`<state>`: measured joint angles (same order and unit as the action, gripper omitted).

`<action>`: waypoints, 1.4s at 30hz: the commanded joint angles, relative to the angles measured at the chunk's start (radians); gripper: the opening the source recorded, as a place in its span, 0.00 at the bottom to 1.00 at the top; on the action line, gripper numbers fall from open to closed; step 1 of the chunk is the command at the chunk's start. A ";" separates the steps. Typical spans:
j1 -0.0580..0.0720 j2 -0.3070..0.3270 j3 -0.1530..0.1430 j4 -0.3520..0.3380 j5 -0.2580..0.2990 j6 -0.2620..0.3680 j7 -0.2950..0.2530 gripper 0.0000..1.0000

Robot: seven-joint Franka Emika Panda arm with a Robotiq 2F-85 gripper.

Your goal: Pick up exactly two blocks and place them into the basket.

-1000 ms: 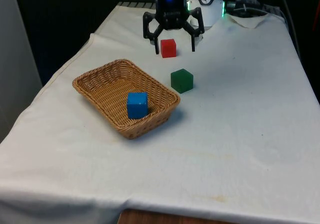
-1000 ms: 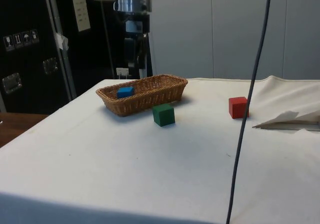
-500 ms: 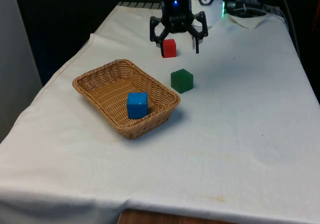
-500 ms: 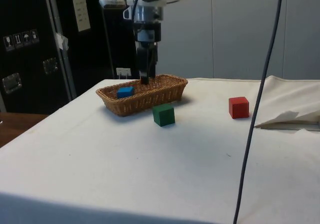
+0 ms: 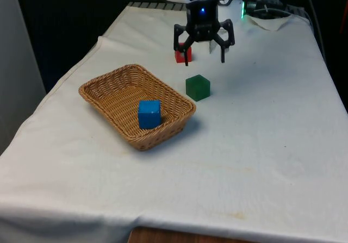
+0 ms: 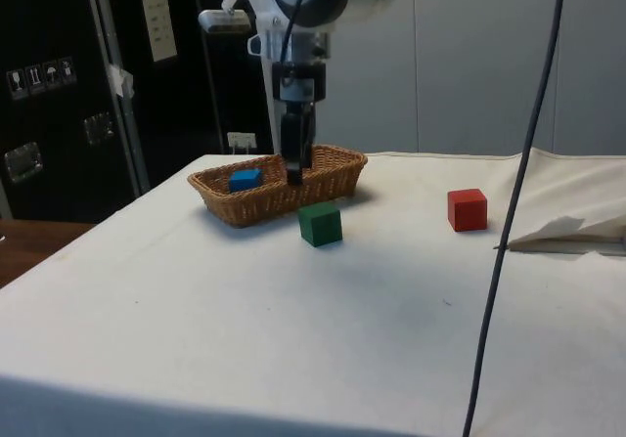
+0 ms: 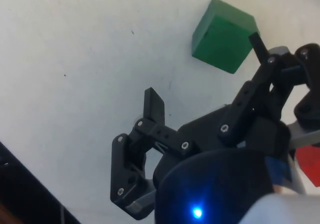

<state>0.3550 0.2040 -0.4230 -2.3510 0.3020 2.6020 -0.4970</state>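
The pincer (image 5: 204, 54) is held wide open and empty, raised above the surface (image 5: 261, 145). The green block (image 5: 197, 87) lies just below it in the front frame, toward the centre, beside the wicker basket (image 5: 109, 85); the red block (image 5: 181, 55) sits partly hidden behind one finger. A blue block (image 5: 149, 114) is already seen inside the basket. The green block is judged the nearer target, calling for a short descent.

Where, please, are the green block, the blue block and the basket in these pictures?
green block (image 5: 197, 87): front view, its front face.
blue block (image 5: 149, 114): front view, its front face, inside the basket.
basket (image 5: 103, 106): front view, its woven near-left rim.
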 commanded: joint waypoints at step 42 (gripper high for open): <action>0.005 0.104 0.026 -0.078 -0.046 0.193 -0.082 1.00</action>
<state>0.3510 0.3110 -0.3870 -2.4230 0.2710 2.7840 -0.5880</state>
